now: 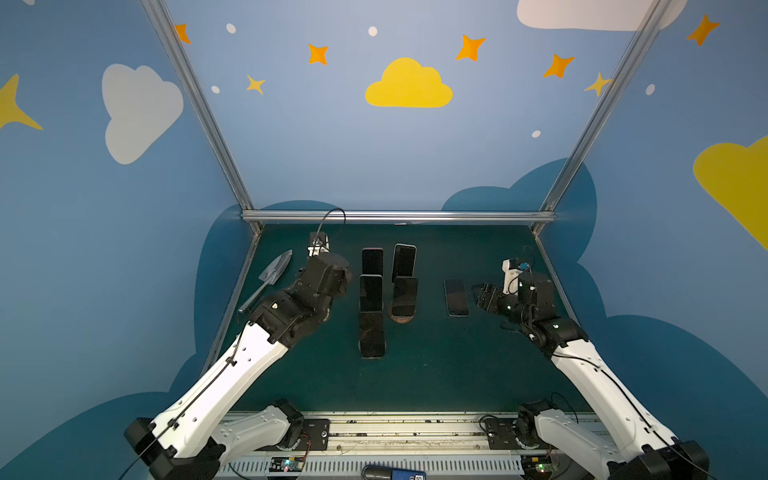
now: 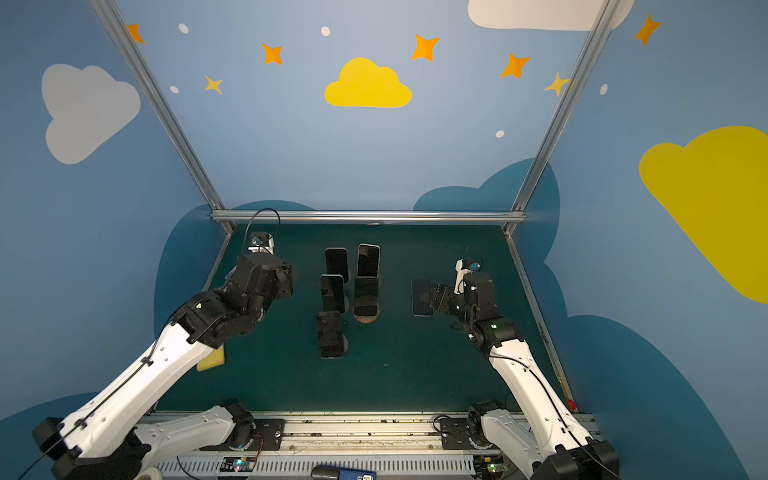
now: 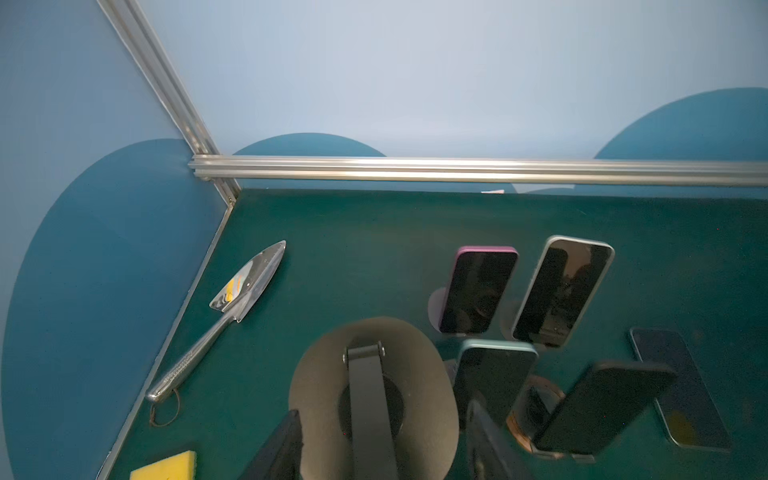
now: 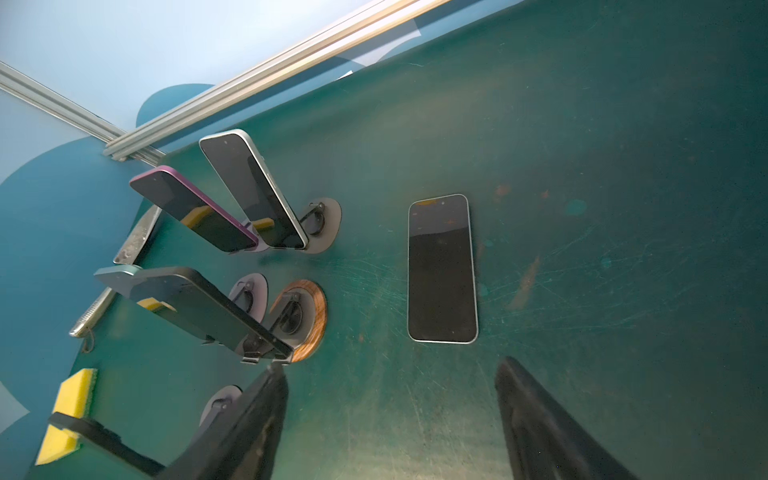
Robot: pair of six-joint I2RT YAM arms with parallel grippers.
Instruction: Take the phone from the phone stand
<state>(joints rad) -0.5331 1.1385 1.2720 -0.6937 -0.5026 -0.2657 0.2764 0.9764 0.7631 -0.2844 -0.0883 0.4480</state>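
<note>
The phone (image 4: 442, 268) lies flat on the green table (image 4: 582, 166), screen up, just beyond the tips of the right claw (image 4: 392, 363). In the right wrist view it sits ahead of the gap between the two dark fingers (image 4: 266, 415) and is clear of both. The right claw is spread, with nothing between its fingers. In both top views the phone is just beside the claw's tips, on the side facing the middle of the table. The five other phones (image 1: 370, 293), propped on their stands, are farther off on that same side.

The left claw (image 3: 382, 409) is well apart from the phone. It is closed on the round base of the empty phone stand (image 3: 324, 374), which fills the space between its fingers.

In a top view the right claw's tips overlap the phone's near edge (image 2: 422, 297), so that view cannot show whether they touch. The wrist view shows a gap. The empty stand is partly hidden under the left claw in the top left view. The left claw's fingers are cut off at the edge of its wrist view, so where they meet the base is hard to make out. From that wrist camera, a propped phone covers part of the flat phone.

The phone's long axis runs from the robot's side toward the back rail (image 1: 399, 216). Its notch end is the end farther from the right claw's fingertips, toward that rail.
</note>
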